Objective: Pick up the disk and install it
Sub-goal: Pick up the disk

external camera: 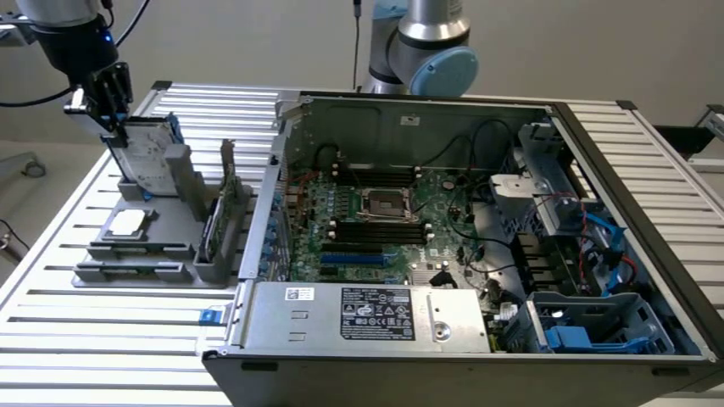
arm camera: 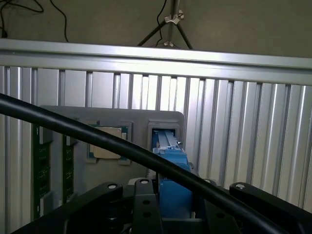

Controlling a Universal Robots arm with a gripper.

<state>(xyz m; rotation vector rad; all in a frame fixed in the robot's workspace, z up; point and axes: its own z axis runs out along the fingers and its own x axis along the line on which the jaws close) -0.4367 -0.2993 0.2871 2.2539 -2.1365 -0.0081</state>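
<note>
Gripper: upper left of the exterior view, jaws clamped on the top edge of the disk.
Disk: stands on edge, long axis vertical, in a rear slot of the grey holder tray. It has a silver-grey face with a pale printed label and a blue carrier framing it.
Tray: also bears a processor chip.
Open computer case: just beside the tray, on the exterior view's right.

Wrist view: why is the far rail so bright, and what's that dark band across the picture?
Wrist view: light glares off the table's aluminium rail; the dark band is a black cable near the camera, crossing the blue-framed disk. Exterior view: even light, with the computer case shaded inside.
</note>
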